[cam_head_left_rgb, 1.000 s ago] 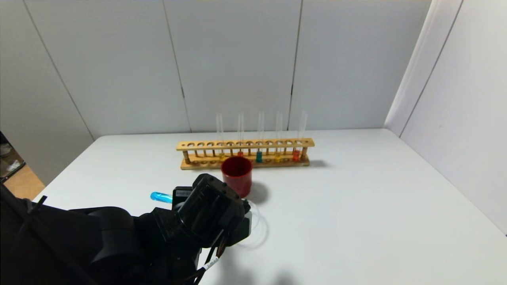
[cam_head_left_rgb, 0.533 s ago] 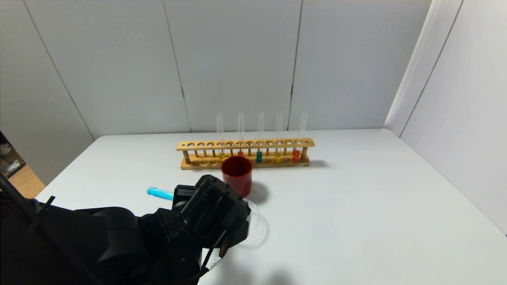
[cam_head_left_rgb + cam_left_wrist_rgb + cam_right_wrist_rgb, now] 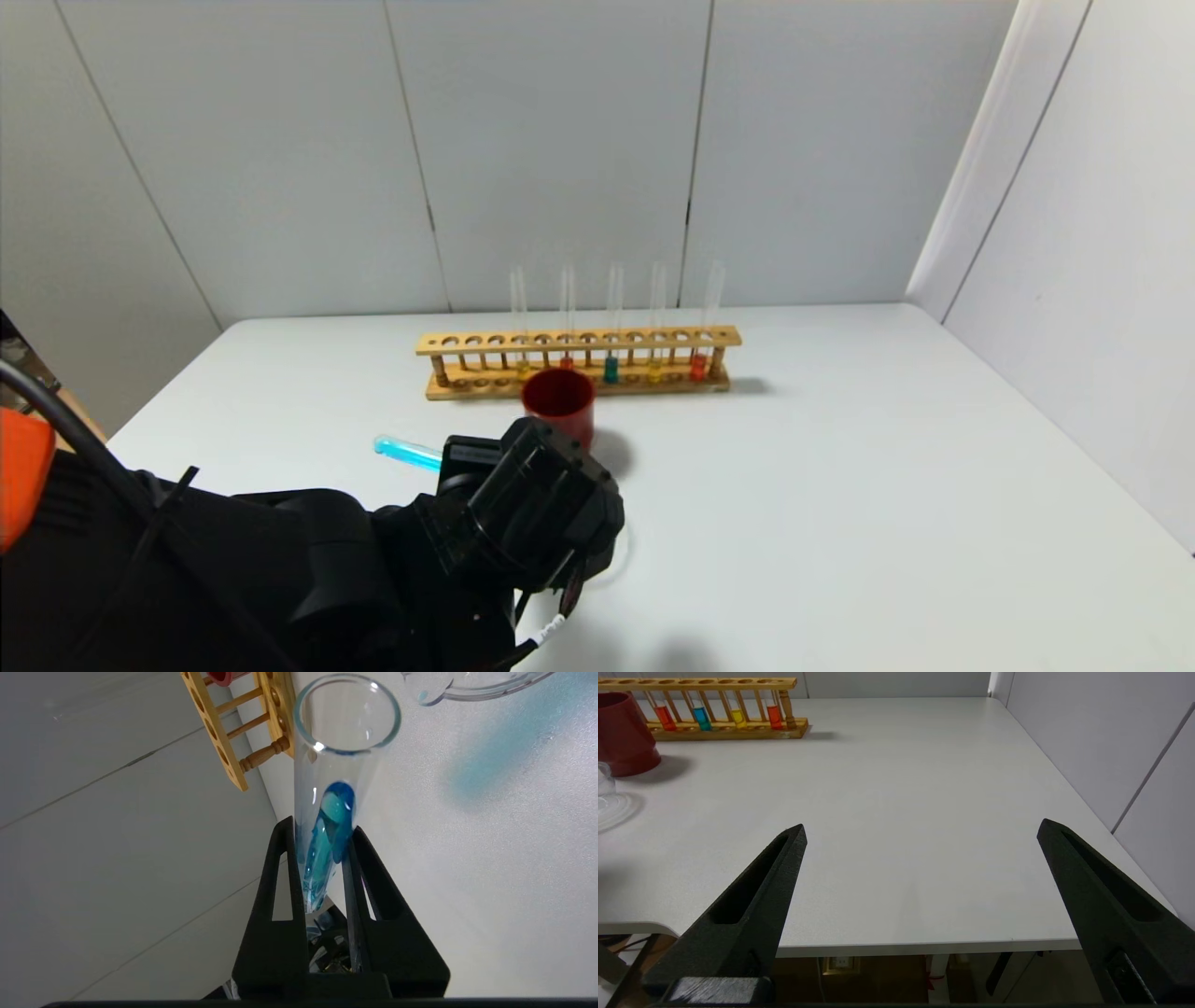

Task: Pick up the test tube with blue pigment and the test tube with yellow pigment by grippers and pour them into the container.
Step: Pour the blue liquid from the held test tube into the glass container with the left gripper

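Test tube with blue pigment (image 3: 332, 812) lies near level above worktop (image 3: 840, 485), left of red cup (image 3: 558, 401); blue liquid spread along lower wall, mouth near container (image 3: 472, 683) lip. Left gripper (image 3: 322, 833) fingers (image 3: 280, 872) clamped on it. Wooden rack (image 3: 579, 362) behind holds yellow (image 3: 737, 717), red, orange, teal tubes upright. Right gripper (image 3: 922, 833) fingers spread wide, empty, at near edge.

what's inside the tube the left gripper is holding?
Blue liquid inside the test tube with blue pigment, pooled between the left gripper fingers. Its open mouth looks empty. The fingers cover its lower part.
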`<state>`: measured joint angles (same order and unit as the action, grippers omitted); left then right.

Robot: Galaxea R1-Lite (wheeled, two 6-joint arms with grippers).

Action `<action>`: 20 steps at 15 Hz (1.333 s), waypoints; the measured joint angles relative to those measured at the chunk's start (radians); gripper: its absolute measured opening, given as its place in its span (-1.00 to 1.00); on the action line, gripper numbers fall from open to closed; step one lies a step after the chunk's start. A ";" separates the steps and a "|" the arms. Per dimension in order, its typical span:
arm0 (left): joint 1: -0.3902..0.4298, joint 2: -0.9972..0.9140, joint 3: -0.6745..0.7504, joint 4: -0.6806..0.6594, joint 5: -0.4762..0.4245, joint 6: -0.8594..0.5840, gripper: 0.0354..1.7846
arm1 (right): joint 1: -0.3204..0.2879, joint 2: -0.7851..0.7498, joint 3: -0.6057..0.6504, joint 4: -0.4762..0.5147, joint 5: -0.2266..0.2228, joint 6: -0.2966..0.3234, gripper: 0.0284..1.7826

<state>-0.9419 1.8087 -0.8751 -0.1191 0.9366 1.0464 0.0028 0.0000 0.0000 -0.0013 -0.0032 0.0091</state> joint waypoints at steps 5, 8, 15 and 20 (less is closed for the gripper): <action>-0.003 0.017 -0.021 0.050 0.007 0.013 -0.73 | 0.000 0.000 0.000 0.000 0.000 0.000 0.95; -0.007 0.022 -0.031 0.066 0.020 0.014 -0.73 | 0.000 0.000 0.000 0.000 0.000 0.000 0.95; -0.016 0.030 -0.033 0.082 0.028 0.014 -0.73 | 0.000 0.000 0.000 0.000 0.000 0.000 0.95; -0.018 0.040 -0.043 0.103 0.053 0.013 -0.73 | 0.000 0.000 0.000 0.000 0.000 0.000 0.95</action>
<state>-0.9602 1.8487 -0.9179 -0.0157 0.9891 1.0598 0.0028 0.0000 0.0000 -0.0013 -0.0032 0.0091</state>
